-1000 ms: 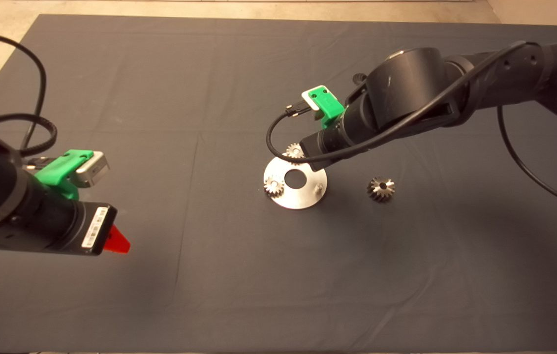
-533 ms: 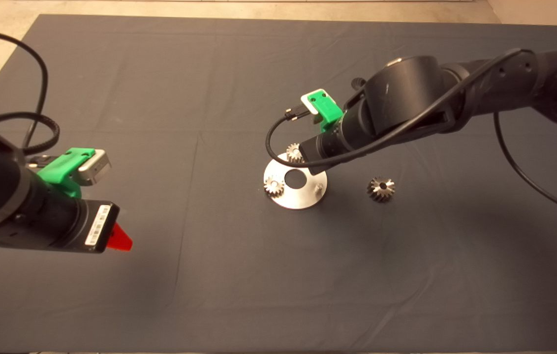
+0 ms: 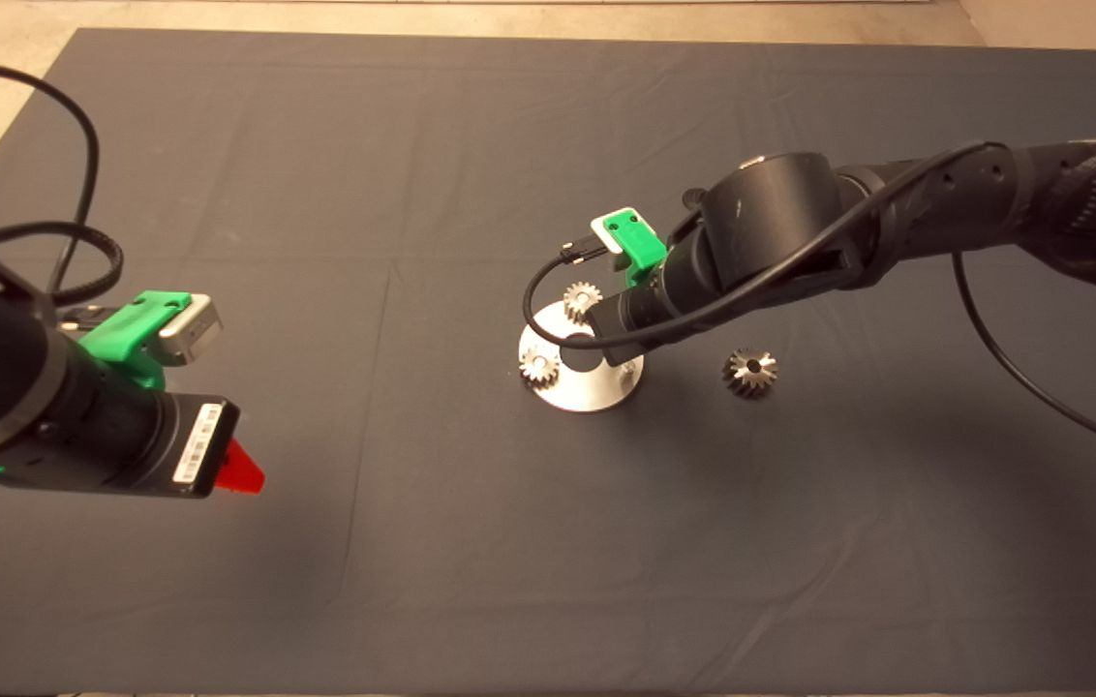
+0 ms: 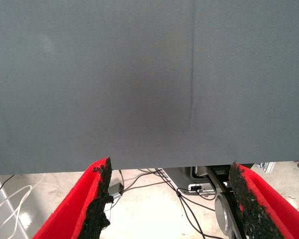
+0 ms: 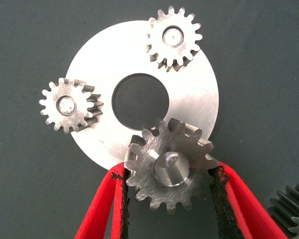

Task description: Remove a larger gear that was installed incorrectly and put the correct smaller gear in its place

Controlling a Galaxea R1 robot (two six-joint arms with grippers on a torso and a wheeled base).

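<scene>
My right gripper (image 5: 168, 172) is shut on the smaller gear (image 5: 169, 170), a grey straight-toothed spur gear. It holds the gear flat at the edge of a round steel plate (image 5: 189, 94), with a pin end showing in the gear's centre hole. In the head view the right wrist (image 3: 618, 334) covers that gear and that side of the plate (image 3: 592, 395). The larger gear (image 3: 750, 372), dark with slanted teeth, lies on the mat to the right of the plate and also shows in the right wrist view (image 5: 294, 209). My left gripper (image 4: 172, 199) is open and empty at the mat's left side (image 3: 243, 474).
Two other small spur gears (image 3: 583, 297) (image 3: 539, 366) sit on pins on the plate, also seen in the right wrist view (image 5: 173, 39) (image 5: 67, 105). The plate has a large centre hole (image 5: 140, 100). The left wrist view shows the mat's edge with floor and cables (image 4: 154, 184) beyond.
My right arm has come down and toward the near side of the plate, now covering the bare pin on the plate's right side. The left arm has barely moved.
</scene>
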